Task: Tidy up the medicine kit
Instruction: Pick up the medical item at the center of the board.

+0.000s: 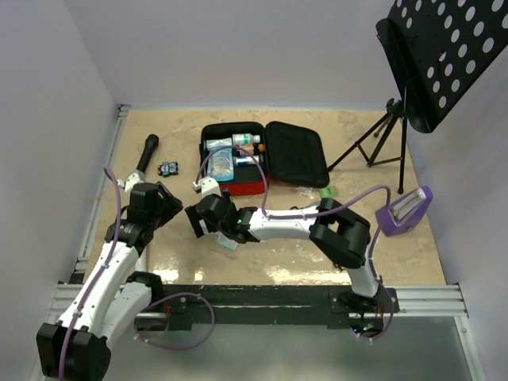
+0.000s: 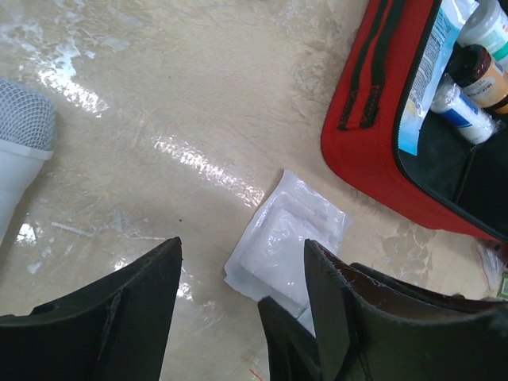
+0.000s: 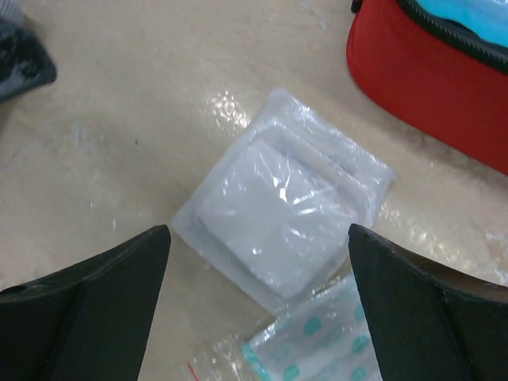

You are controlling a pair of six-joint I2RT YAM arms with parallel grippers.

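The medicine kit (image 1: 252, 187) lies open on the table, a red zip case with black lining. Its left half holds bottles (image 1: 247, 143) and a blue packet (image 1: 222, 167). A clear packet with a white pad (image 3: 286, 214) lies flat on the table just in front of the red kit wall (image 3: 429, 71). A second clear packet with teal dots (image 3: 333, 341) overlaps its near corner. My right gripper (image 3: 258, 238) hovers open over the white packet, holding nothing. My left gripper (image 2: 242, 254) is open beside the same packet (image 2: 286, 238), empty, close to the right gripper (image 1: 195, 220).
A black microphone (image 1: 148, 151) and a small blue item (image 1: 167, 168) lie left of the kit. A grey mesh-headed object (image 2: 24, 119) shows at the left wrist view's edge. A music stand (image 1: 444, 55), a purple device (image 1: 405, 210) and green packets (image 1: 327, 192) sit to the right.
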